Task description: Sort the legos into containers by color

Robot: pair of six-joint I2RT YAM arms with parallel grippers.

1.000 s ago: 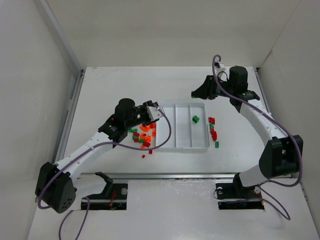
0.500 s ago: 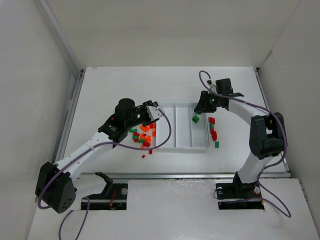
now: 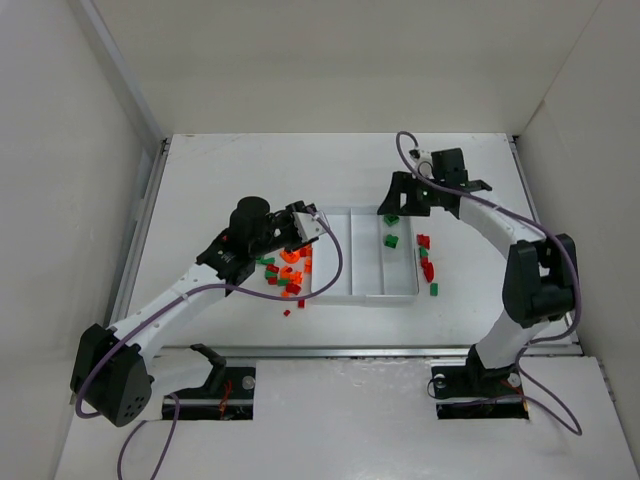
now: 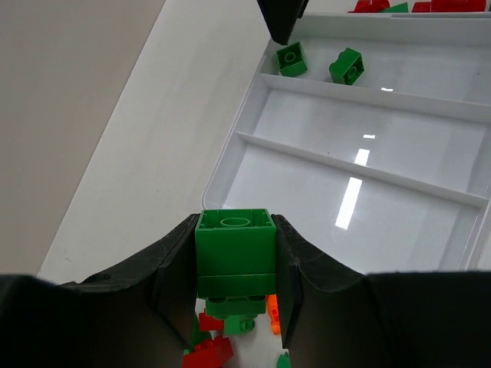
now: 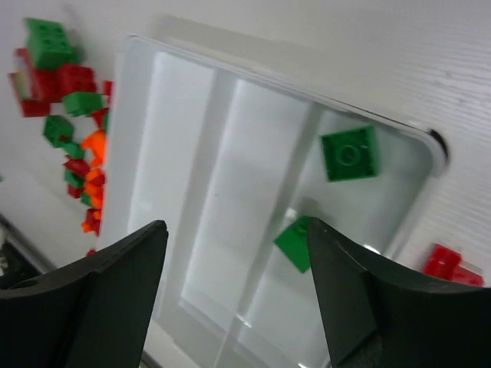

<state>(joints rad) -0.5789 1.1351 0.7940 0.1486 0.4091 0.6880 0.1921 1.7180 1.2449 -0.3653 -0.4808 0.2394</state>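
The left hand pinches a green brick between its two dark fingers, one pressed to each side of the brick, whose single round stud faces up. In the top view this hand sits at the far left corner of the tray, just off its rim. Under and behind the hand lies a heap of loose bricks in red, green and orange, packed against the tray's left wall on the tabletop. Two small red pieces lie a little nearer the arm bases, apart from the heap.

The right hand is spread wide, its fingers well apart with nothing between them. It hangs over the far end of the tray, above the right compartment. Two green bricks lie in the far end of that compartment. One sits flat close to the far corner, and the other, just beside it and nearer the arms, looks tilted. From the left wrist view they are close together but not touching.

The tray is white and shallow, with three long compartments side by side. To the right of it, on the tabletop, lies a smaller cluster of red and green bricks, close to the tray's right wall.
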